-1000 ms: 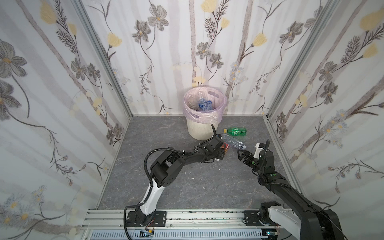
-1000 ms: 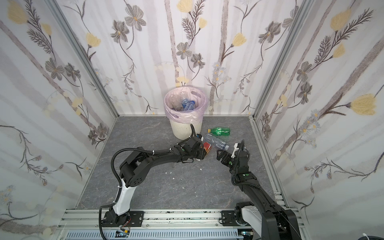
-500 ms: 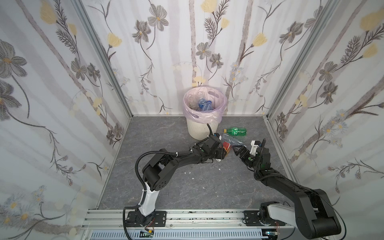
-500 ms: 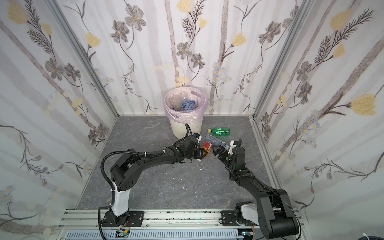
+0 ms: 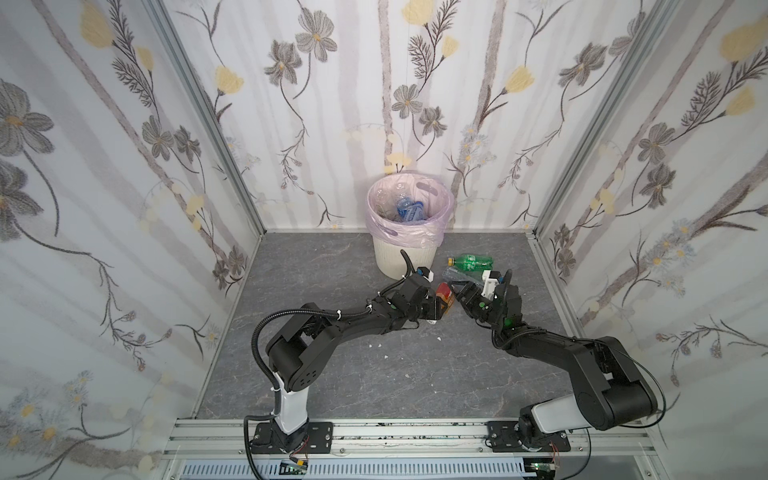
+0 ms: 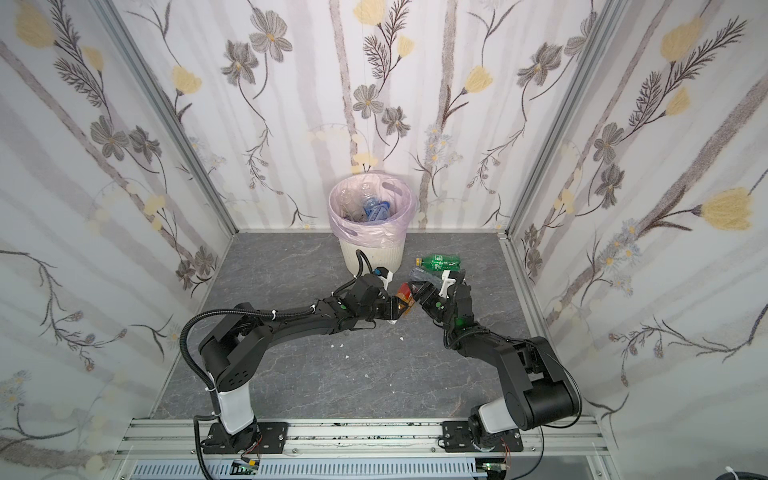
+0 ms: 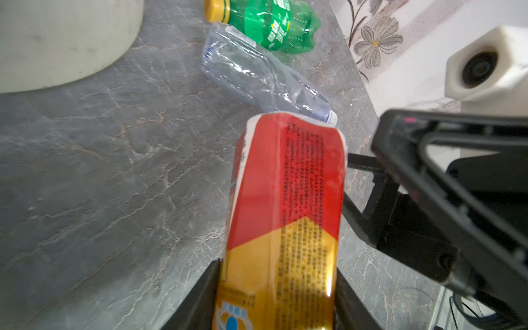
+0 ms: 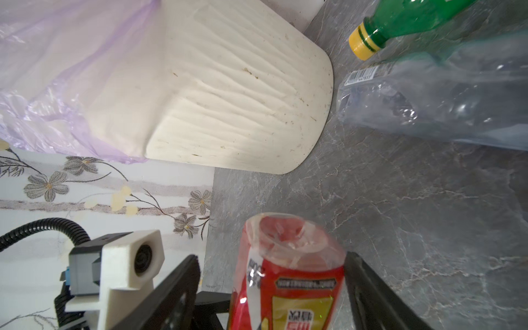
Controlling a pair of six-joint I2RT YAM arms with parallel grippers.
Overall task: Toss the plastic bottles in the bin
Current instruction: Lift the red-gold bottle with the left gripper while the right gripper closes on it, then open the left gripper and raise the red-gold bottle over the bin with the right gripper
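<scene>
L claw [image 7: 275,294] clamped on red-label bottle [image 7: 285,200]; free end offered to R claw [image 8: 268,274]. R claw part-open, jaws straddling that end, no grip seen. Handover judged, prob. for better reach to bin [image 5: 405,259]. Green bottle [image 5: 471,262] & clear crushed bottle [image 5: 455,275] lying on bench [image 5: 374,374] nr bin.

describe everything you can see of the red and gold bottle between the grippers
The red and gold bottle is dented clear plastic wrapped in a red and gold label with dark small print. Roughly level, it is clamped at one end by the left gripper; the right gripper straddles its clear base, a gap on one side.
</scene>
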